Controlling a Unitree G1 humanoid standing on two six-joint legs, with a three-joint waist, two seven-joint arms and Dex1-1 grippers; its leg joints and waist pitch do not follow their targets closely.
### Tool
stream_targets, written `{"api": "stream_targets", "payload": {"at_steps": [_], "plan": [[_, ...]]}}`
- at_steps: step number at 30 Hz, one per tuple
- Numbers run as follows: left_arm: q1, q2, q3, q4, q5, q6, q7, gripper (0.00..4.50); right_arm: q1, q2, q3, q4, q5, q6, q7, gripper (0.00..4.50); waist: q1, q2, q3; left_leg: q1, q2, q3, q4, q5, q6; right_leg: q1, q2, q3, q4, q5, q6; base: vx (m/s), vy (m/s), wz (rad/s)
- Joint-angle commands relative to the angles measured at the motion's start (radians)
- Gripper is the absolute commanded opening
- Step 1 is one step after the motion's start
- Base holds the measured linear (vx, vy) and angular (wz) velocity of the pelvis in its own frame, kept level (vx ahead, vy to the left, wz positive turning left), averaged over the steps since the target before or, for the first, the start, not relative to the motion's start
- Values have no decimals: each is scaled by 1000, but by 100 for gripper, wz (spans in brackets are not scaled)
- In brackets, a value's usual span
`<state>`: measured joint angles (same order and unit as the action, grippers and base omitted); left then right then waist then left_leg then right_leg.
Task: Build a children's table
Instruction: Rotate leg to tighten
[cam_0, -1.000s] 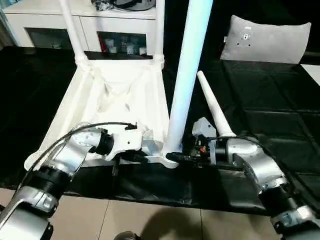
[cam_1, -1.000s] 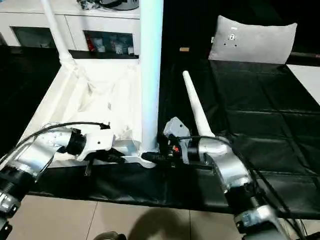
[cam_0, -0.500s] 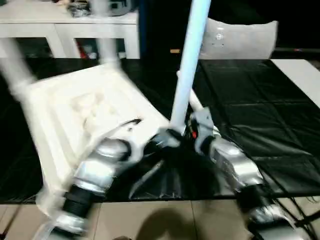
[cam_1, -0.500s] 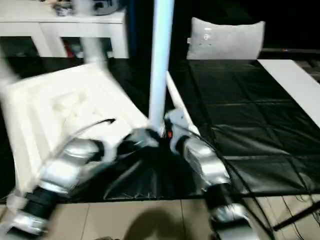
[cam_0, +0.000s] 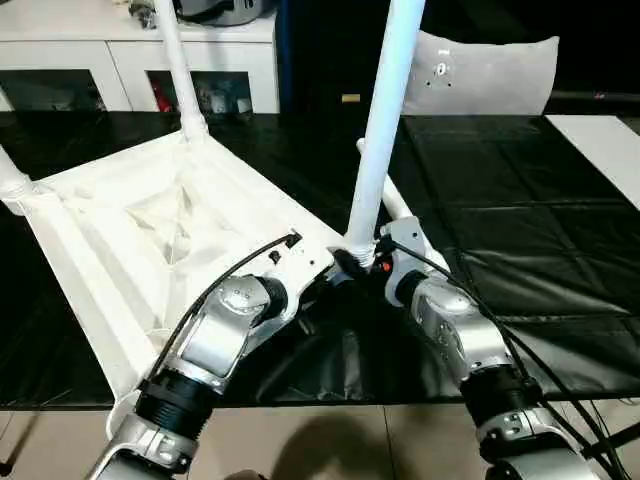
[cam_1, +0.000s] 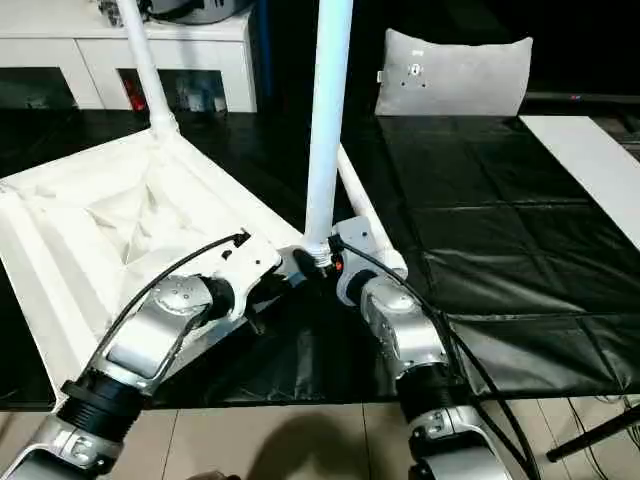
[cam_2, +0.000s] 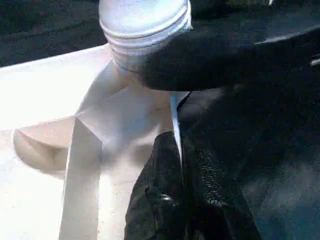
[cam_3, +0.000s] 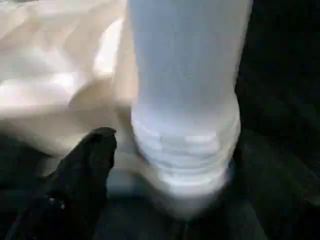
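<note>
The white tabletop (cam_0: 170, 215) lies upside down on the black mat. Two legs stand in its far corners (cam_0: 178, 70) (cam_0: 8, 178). A third leg (cam_0: 385, 110) stands upright in the near right corner socket (cam_1: 316, 250). A fourth leg (cam_1: 362, 215) lies on the mat just behind it. My left gripper (cam_2: 176, 150) is shut on the tabletop's thin rim beside that socket. My right gripper (cam_0: 357, 266) is open around the upright leg's ridged base (cam_3: 185, 145), one black finger (cam_3: 87, 167) standing a little off it.
A white cabinet with glass doors (cam_0: 120, 60) stands behind the mat at the far left. A grey cushion (cam_0: 485, 72) leans at the back right. A white surface (cam_0: 600, 140) borders the mat on the right, and tiled floor (cam_0: 330, 440) runs along the near edge.
The tabletop has swung round, its far end going left and its near right corner moving away from me. My right gripper's fingers have spread wider around the upright leg. The camera also shifted.
</note>
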<state>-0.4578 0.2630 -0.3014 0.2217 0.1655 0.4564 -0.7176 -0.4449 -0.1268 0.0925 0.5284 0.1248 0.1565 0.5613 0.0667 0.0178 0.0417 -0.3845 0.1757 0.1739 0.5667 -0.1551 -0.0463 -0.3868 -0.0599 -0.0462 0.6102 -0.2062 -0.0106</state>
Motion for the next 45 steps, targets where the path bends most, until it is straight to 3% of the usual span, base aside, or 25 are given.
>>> {"api": "stream_targets", "payload": {"at_steps": [1, 2, 6, 8, 14, 16, 21, 22, 25, 33, 38, 45], "plan": [[-23, 27, -4, 18, 18, -40, -29, 0, 6, -11, 13, -29, 13, -9, 46, 435, 6, 6, -54, 17, 51, -23, -65, -292, 14, 34, -79, 43, -84, -177, -178, 0, 0, 0], [-25, 74, -18, 40, -1, -99, -110, 0, 30, -67, 21, -89, 35, -15, 144, 443, 10, 6, -54, 18, 50, -23, -64, -288, 18, 35, -79, 43, -85, -181, -178, 0, 0, 0], [-30, 142, -58, 76, -6, -187, -217, 0, 48, -146, 49, -142, 38, -33, 269, 447, 21, 11, -54, 19, 53, -22, -62, -265, 29, 34, -77, 43, -81, -141, -183, 0, 0, 0], [-29, 187, -91, 89, -8, -264, -303, 0, 43, -192, 76, -147, 24, -50, 339, 447, 27, 7, -56, 19, 54, -20, -61, -261, 32, 36, -80, 45, -78, -130, -185, 0, 0, 0], [-40, 258, -141, 134, -39, -397, -496, 0, 2, -233, 109, -131, 17, -60, 449, 447, 37, 11, -52, 27, 58, -18, -64, -297, 13, 29, -80, 44, -78, -180, -203, 0, 0, 0], [-52, 268, -153, 151, -48, -430, -548, 0, -5, -245, 140, -132, 16, -64, 509, 447, 47, 3, -53, 31, 60, -16, -64, -301, 12, 28, -82, 44, -78, -199, -203, 0, 0, 0], [-69, 272, -165, 170, -53, -466, -586, 0, -10, -253, 167, -132, 25, -62, 561, 447, 59, 2, -54, 28, 62, -16, -65, -281, 11, 30, -87, 45, -72, -180, -202, 0, 0, 0], [-77, 272, -167, 183, -53, -487, -599, 0, -15, -251, 174, -123, 24, -62, 581, 421, 60, -2, -55, 26, 60, -15, -63, -277, 15, 31, -86, 45, -73, -180, -201, 0, 0, 0], [-92, 267, -175, 211, -47, -526, -623, 0, -32, -246, 189, -97, 24, -52, 625, 421, 66, -3, -56, 27, 61, -14, -61, -265, 18, 30, -88, 46, -73, -187, -197, 0, 0, 0], [-103, 259, -177, 241, -44, -551, -633, 0, -40, -246, 194, -86, 34, -40, 649, 337, 70, -5, -57, 26, 61, -14, -59, -247, 22, 32, -87, 44, -69, -169, -202, 0, 0, 0], [-103, 261, -174, 262, -51, -569, -645, 0, -39, -235, 189, -80, 47, -31, 665, 307, 71, -5, -58, 26, 61, -14, -59, -239, 23, 32, -87, 43, -67, -167, -202, 0, 0, 0], [-65, 254, -142, 221, -84, -509, -625, 0, -10, -201, 179, -107, 90, 27, 662, 275, 71, -9, -58, 25, 62, -13, -59, -228, 28, 32, -89, 42, -65, -171, -204, 0, 0, 0]]}}
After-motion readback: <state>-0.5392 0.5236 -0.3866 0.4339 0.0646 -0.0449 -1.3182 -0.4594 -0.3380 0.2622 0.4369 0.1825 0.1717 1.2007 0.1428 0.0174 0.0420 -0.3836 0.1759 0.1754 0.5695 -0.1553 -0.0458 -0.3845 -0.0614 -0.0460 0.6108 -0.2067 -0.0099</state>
